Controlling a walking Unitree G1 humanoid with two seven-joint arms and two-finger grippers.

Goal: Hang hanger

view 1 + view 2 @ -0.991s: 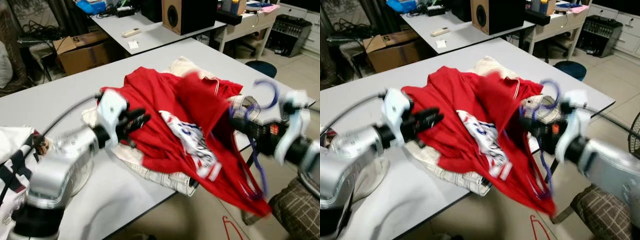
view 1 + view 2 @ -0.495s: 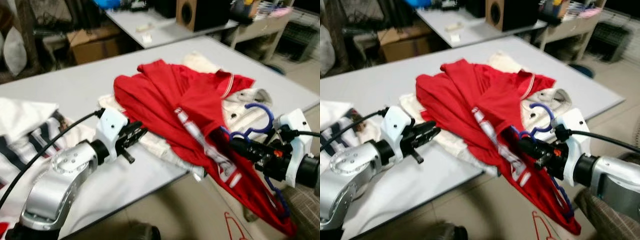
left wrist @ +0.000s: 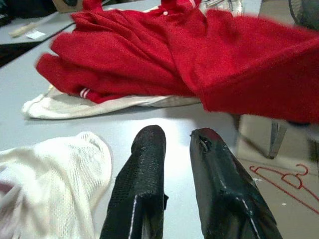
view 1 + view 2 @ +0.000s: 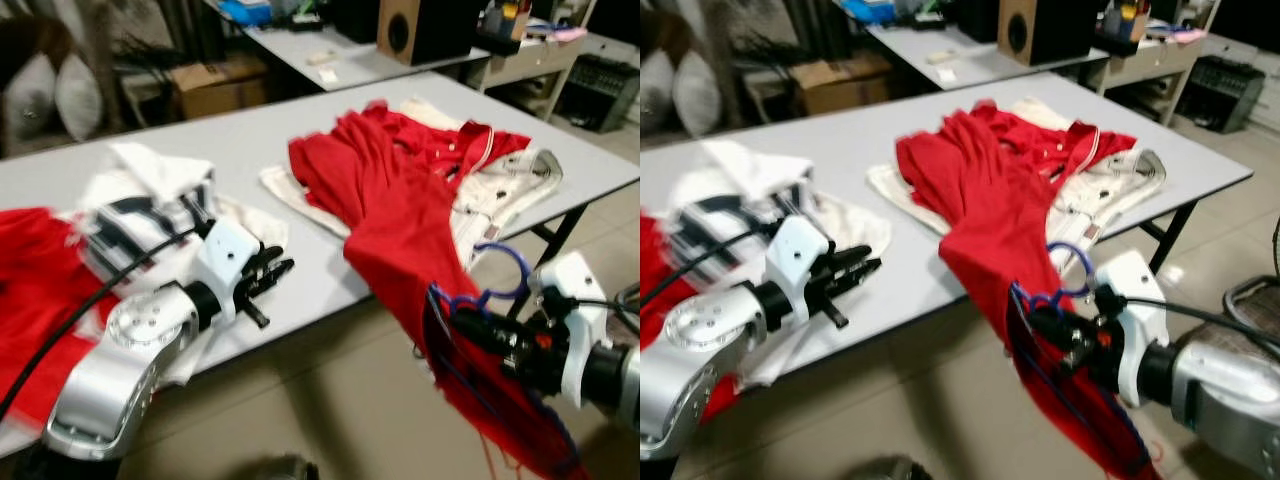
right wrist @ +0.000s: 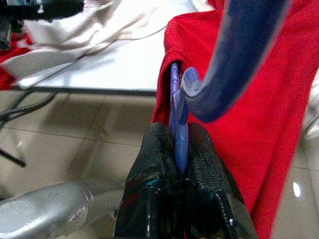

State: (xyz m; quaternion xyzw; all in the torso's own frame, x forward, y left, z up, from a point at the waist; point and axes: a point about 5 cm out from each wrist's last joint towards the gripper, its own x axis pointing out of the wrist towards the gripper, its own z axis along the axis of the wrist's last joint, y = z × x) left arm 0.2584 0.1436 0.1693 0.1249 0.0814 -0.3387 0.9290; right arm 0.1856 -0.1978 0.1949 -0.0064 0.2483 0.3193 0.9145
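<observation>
Hanger pinched between the right gripper fingers, blue, its hook curling up above the grip. Red shirt drapes over it; upper part of the shirt lies on the bench, lower part hangs off the edge toward the floor beside the right arm. Beige garment sits under the shirt on the bench. Left gripper hovers over the bench edge, fingers a little spread, holding nothing; white mesh cloth just beside it, striped clothes behind it on the bench

Step in hand, by judgement: carrying stage — hanger is held off the bench edge, shirt still partly on the pile and not yet hung. No rail or hook to hang it on can be made out. Next move calls for pulling the rest of the shirt free of the bench without dragging the beige garment along, keeping the pinch firm, then finding a rail and turning the hook toward it

Views are blurred
</observation>
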